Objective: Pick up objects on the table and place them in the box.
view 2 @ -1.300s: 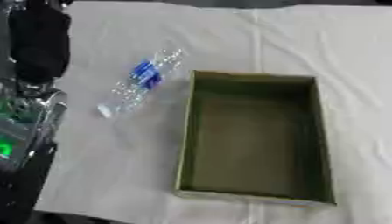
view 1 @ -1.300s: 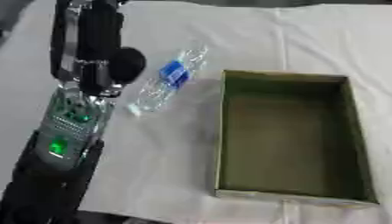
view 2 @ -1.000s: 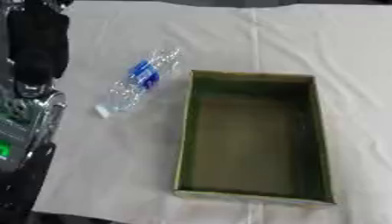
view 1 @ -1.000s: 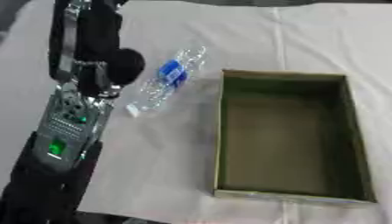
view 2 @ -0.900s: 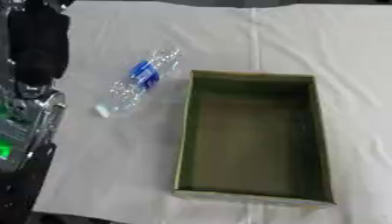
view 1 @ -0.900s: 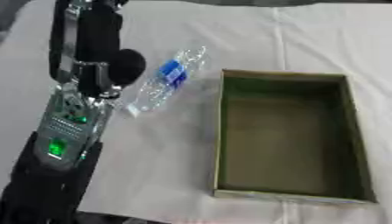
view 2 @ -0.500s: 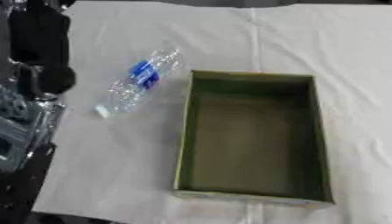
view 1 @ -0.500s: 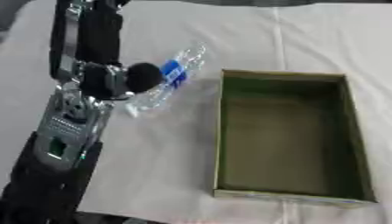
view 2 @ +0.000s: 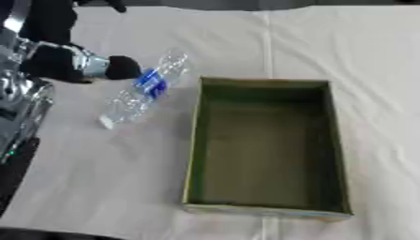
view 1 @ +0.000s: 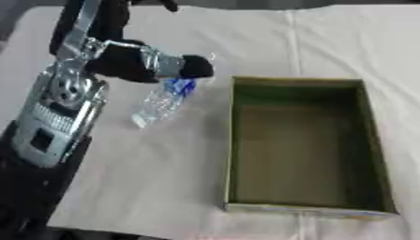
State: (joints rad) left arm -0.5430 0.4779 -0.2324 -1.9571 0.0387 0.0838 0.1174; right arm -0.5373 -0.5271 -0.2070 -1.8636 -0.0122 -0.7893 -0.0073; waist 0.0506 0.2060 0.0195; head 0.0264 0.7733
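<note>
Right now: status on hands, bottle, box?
Left hand beside water bottle, grip state unclear. Right hand not in view. Bottle lying on white cloth, left of box. Box holds nothing.

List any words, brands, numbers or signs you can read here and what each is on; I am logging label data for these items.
No text can be read in either view.
Bottle: its blue label carries marks too blurred to read.
Box: pale patches on its near outer edge, too blurred to tell whether they are print.
Left arm casing: a dark panel, nothing legible.
White table cover: no print seen.
</note>
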